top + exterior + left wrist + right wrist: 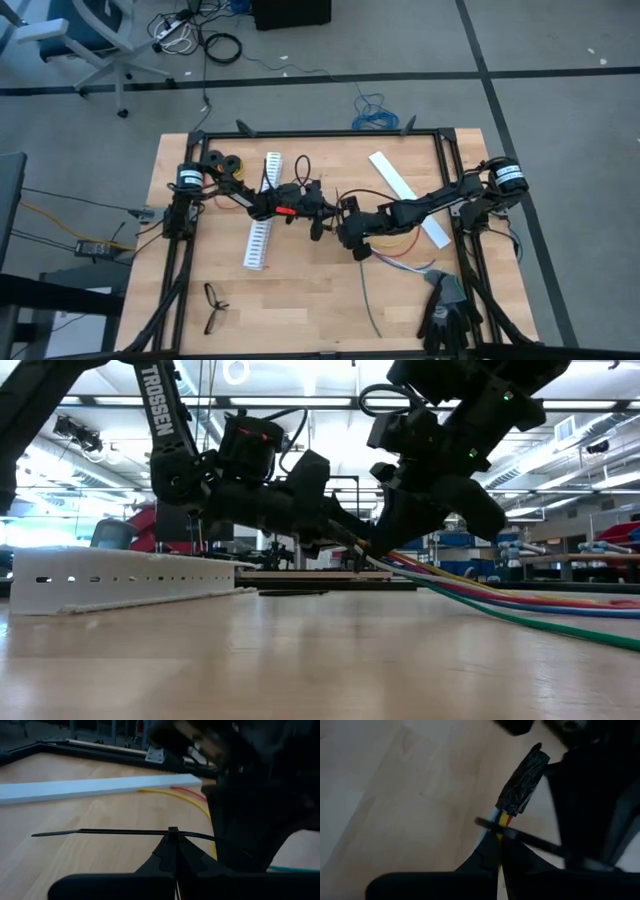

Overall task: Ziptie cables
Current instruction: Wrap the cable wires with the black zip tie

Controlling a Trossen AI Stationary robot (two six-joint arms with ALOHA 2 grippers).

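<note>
The cables (400, 255) are a bundle of yellow, red, blue and green wires at the table's middle right. In the low view the cables (500, 600) slope down to the tabletop. Their raised end (522, 782) is wrapped in black tape. My right gripper (350, 232) is shut on the bundle just behind that end. My left gripper (335, 208) reaches in from the left, tip to tip with the right one, shut on a thin black ziptie (100, 832). In the right wrist view the ziptie (535, 841) crosses the bundle at the fingertips. My left gripper pinches the ziptie at a small block on the strip (173, 831), between its two fingertips. The strip lies across the fingers. It is level and clear of the table, its free tail (37, 834) sticking out to one side. My right gripper pinches the coloured wires (501, 819) between its fingertips, just behind the taped end. It slants down from the table's right. The taped end sticks out past the fingers, lifted off the wood, while the rest of the bundle trails down onto the table.
A white slotted strip (260, 225) lies left of centre, a flat white strip (408, 197) under the right arm. Black eyeglasses (213, 307) lie at the near left, black gloves (447, 312) at the near right. Black tape rolls (225, 160) sit far left.
</note>
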